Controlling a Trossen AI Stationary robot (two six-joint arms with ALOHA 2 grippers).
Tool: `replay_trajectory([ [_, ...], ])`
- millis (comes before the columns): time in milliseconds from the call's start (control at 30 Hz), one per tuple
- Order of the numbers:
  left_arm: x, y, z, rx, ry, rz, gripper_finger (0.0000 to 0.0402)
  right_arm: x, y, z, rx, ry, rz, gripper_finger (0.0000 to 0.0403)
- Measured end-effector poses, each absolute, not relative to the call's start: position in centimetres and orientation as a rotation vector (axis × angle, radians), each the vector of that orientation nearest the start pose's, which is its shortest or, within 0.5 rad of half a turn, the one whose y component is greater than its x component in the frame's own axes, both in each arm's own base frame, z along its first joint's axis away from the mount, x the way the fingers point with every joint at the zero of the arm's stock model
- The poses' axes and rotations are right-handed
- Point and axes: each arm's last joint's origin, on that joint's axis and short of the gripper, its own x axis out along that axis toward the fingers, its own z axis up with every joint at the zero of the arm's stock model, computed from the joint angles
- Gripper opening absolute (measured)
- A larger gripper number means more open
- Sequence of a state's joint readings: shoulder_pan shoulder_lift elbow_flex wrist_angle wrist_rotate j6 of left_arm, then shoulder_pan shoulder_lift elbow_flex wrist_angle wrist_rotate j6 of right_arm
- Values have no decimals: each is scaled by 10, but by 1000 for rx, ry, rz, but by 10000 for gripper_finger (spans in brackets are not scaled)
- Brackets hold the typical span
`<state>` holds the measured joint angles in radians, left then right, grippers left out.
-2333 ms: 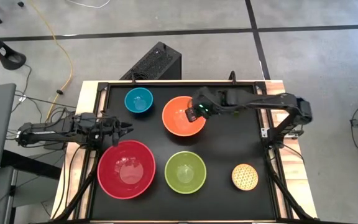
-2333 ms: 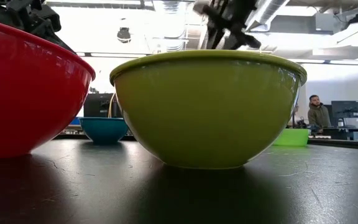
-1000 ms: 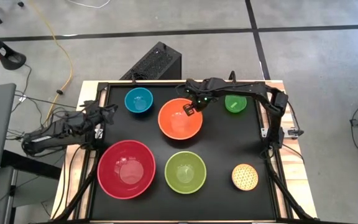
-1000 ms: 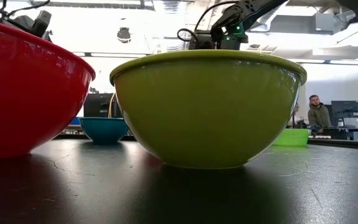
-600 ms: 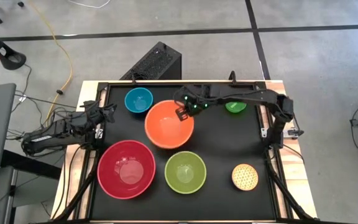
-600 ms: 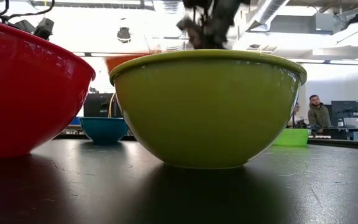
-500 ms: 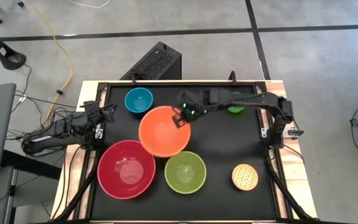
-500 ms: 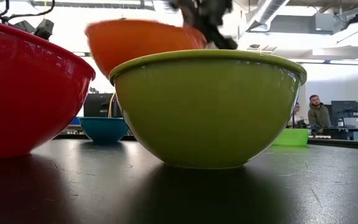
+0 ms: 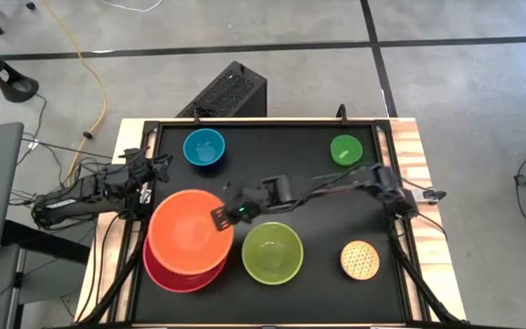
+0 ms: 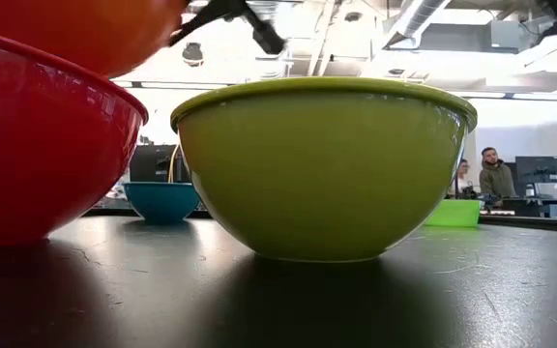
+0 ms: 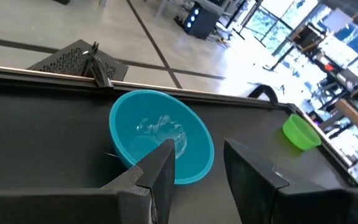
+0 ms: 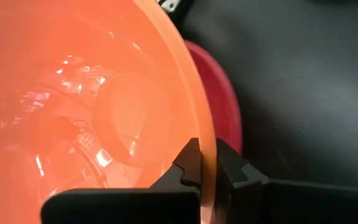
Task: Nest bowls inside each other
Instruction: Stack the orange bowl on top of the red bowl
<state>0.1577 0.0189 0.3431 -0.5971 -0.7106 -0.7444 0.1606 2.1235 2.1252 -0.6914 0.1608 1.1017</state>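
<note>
A: Where is the right gripper (image 9: 219, 217) sitting?

B: It is pinching shut on the near rim of the round orange plastic bowl (image 9: 188, 231), which is hanging over the large red plastic bowl (image 9: 185, 271), offset toward the table's back.

A: And the left gripper (image 11: 194, 163)?

B: It is waiting open at the left edge, farther away.

Grey concrete floor (image 9: 245, 37) crossed by dark lines, yellow cable (image 9: 92, 78) trailing, bright ceiling lights (image 10: 375, 29) overhead.

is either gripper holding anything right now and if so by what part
The right gripper holds the orange bowl by its rim, pinched between its fingers, above the red bowl. The left gripper is open and holds nothing.
</note>
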Motion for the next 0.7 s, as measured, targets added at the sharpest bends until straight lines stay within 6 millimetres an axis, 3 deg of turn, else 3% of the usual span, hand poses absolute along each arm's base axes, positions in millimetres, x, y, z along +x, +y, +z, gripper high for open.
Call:
replay_trajectory([
  [233, 52, 26, 214, -635, 4, 873, 128, 505, 79, 320, 965, 578, -294, 19],
  [433, 52, 25, 212, -642, 39, 850, 128, 515, 81, 290, 963, 639, -321, 19],
  [700, 52, 25, 211, -643, 54, 848, 128, 524, 82, 273, 961, 651, -319, 20],
])
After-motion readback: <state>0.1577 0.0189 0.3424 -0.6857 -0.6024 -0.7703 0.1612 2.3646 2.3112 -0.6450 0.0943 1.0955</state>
